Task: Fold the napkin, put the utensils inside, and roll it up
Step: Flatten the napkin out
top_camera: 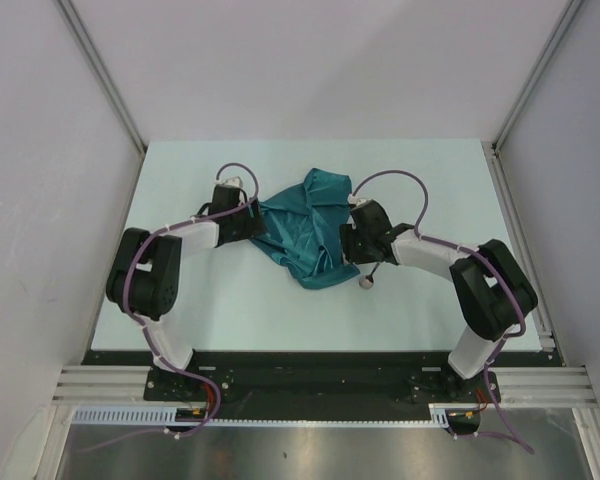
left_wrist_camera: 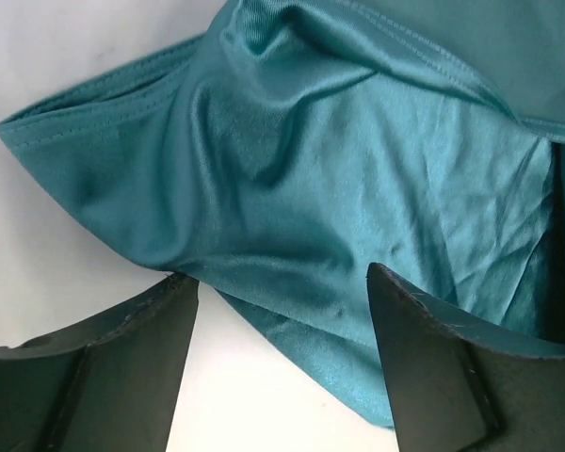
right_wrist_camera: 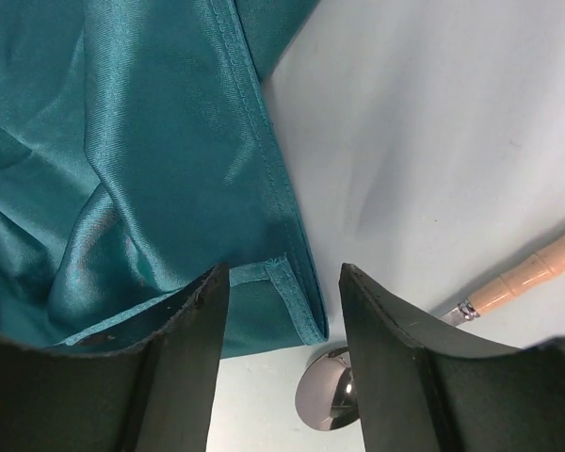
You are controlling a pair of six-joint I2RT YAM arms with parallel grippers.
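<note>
Lying mid-surface: napkin (top_camera: 300,230), teal, shiny, crumpled in loose folds, neither flat nor rolled.
Surface (top_camera: 180,180): pale, carries the napkin and the spoon.
Left gripper (left_wrist_camera: 282,282): down at the napkin's left edge. Jaws open and set wide. A rounded fold of cloth lies across the gap, not pinched. One tip sits at the fold's rim over bare surface, the other overlaps the cloth.
Right gripper (right_wrist_camera: 282,273): down at the napkin's right side, by a hemmed corner. Jaws open, with that stitched corner in the gap and bare surface showing beside it. Nothing clamped.
Spoon (right_wrist_camera: 513,282): on bare surface just beside the napkin's near-right corner, outside the cloth. Grey bowl close to the hem, can't tell if touching. Tan handle angled away to the right, its middle hidden behind one jaw in the right wrist view.
Arms: both bent inward from the near edge, one each side of the napkin.
</note>
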